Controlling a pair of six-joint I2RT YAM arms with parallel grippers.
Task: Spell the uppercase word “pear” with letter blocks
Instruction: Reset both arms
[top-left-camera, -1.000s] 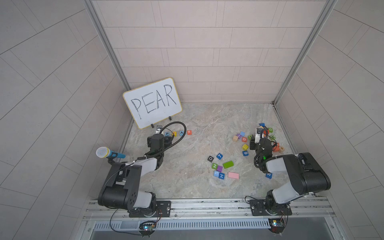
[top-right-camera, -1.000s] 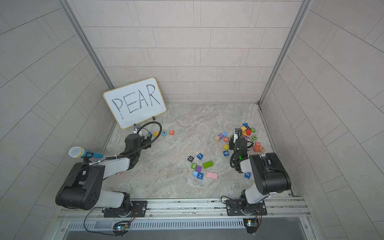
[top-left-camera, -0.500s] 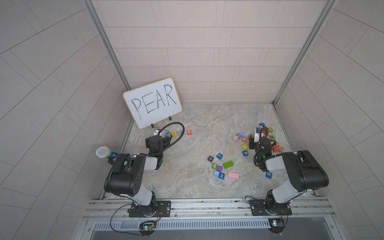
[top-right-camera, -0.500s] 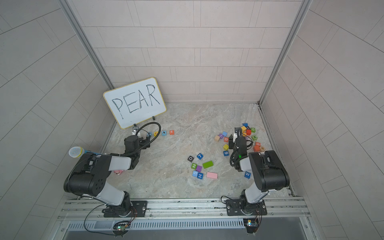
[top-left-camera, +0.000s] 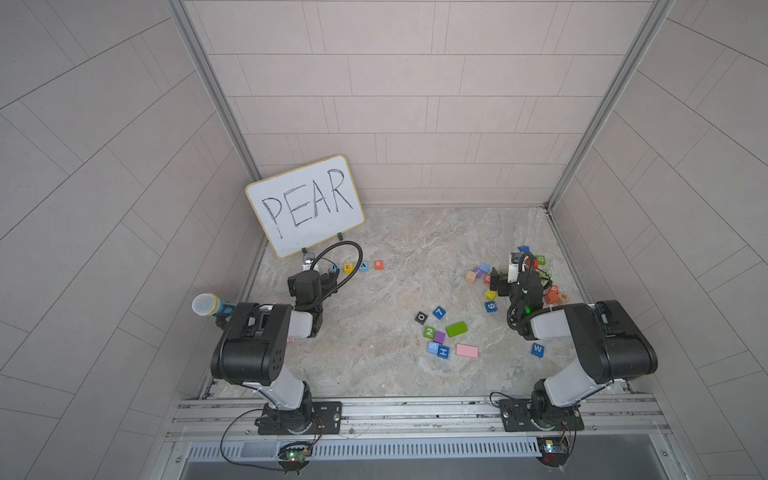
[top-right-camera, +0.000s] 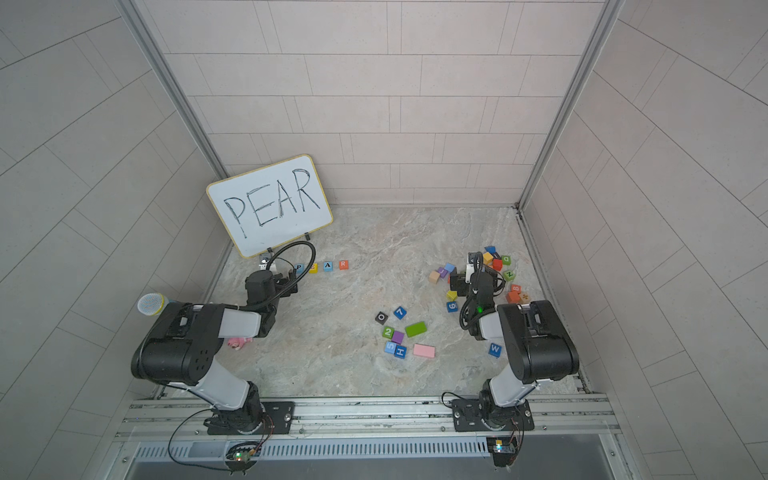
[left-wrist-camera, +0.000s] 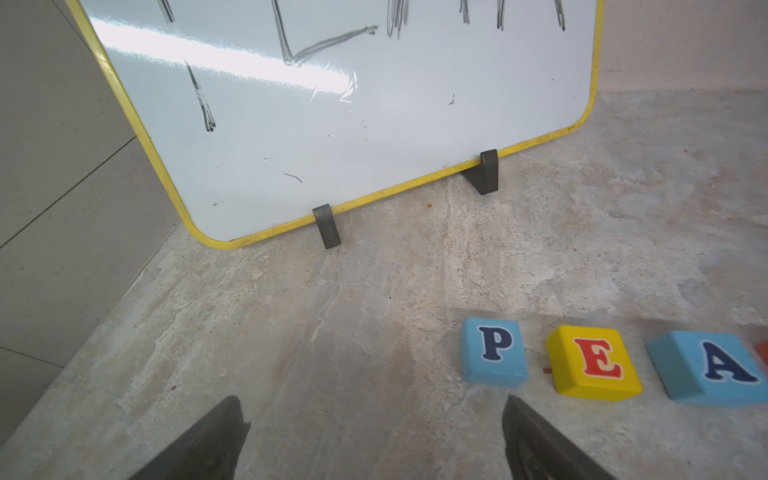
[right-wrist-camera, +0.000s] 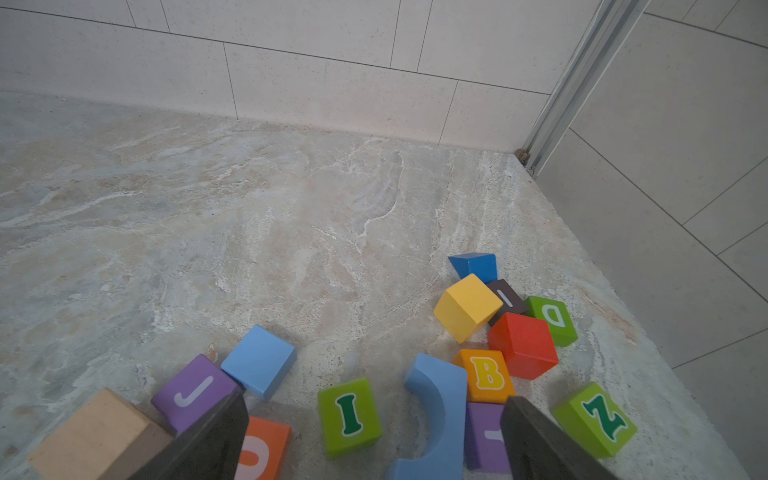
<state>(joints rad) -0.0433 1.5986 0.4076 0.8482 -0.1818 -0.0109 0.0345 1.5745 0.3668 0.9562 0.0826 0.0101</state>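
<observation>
Four letter blocks lie in a row in front of the whiteboard: light blue P (left-wrist-camera: 493, 351), yellow E (left-wrist-camera: 594, 365), light blue A (left-wrist-camera: 715, 368) and orange-red R (top-left-camera: 378, 264). Only a sliver of the R shows in the left wrist view. My left gripper (left-wrist-camera: 372, 401) is open over bare floor, just to the side of the P, with nothing between its fingers. My right gripper (right-wrist-camera: 376, 397) is open above the loose pile, over a green I block (right-wrist-camera: 349, 415) and a light blue arch block (right-wrist-camera: 436, 411), holding nothing.
The whiteboard (top-left-camera: 305, 205) reading PEAR stands on two feet behind the row. Several loose blocks crowd the right wall by my right gripper. A second cluster (top-left-camera: 440, 332) lies mid-floor, and a blue W cube (top-left-camera: 537, 349) by the right arm. A toy microphone (top-left-camera: 205, 305) rests by the left arm.
The right gripper's jaws have opened over the pile. The left arm's upper part has swung forward, while its gripper stays by the P.
</observation>
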